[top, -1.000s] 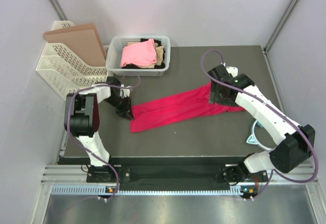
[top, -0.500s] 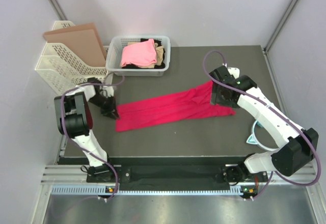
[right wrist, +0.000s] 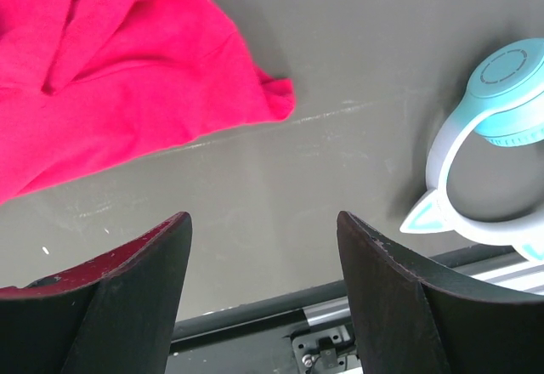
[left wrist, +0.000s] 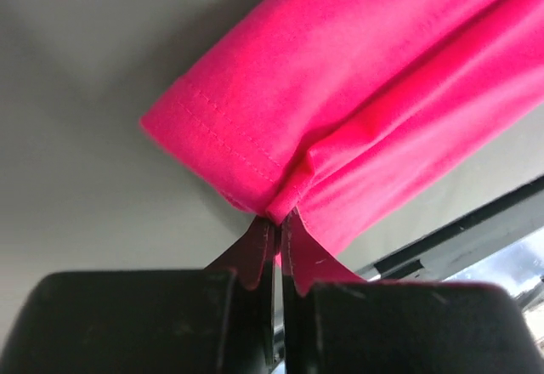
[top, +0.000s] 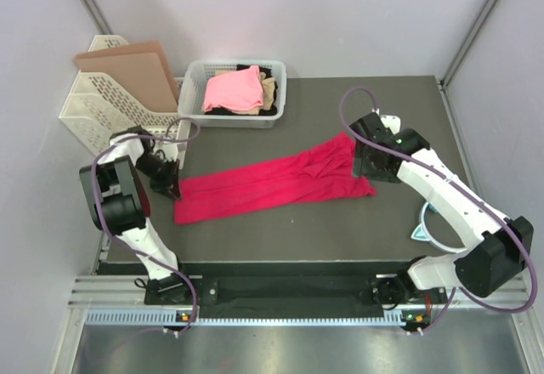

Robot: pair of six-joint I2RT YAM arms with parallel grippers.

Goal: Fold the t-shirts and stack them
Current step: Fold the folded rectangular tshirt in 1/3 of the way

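Observation:
The crimson-magenta t-shirt point(top: 272, 183) lies stretched in a long band across the dark table, from left to centre right. My left gripper point(top: 174, 194) is shut on its left end; the left wrist view shows the hem point(left wrist: 280, 208) pinched between the fingers. My right gripper point(top: 374, 166) is open and empty, above the shirt's right end point(right wrist: 127, 93). The light pink t-shirt point(top: 231, 92) lies on top in the white basket point(top: 194, 76), with tan cloth point(top: 269, 92) and black cloth point(top: 265, 72) beside it.
White mesh file racks point(top: 93, 106) with brown cardboard point(top: 136, 68) stand at the back left, close to my left arm. Light blue cat-ear headphones point(top: 425, 225) lie near the table's right front edge; they also show in the right wrist view point(right wrist: 501, 119).
My left gripper has pulled the shirt's left end further left and slightly forward, and the whole shirt has slid left. The right gripper has stayed open above the shirt's right end.

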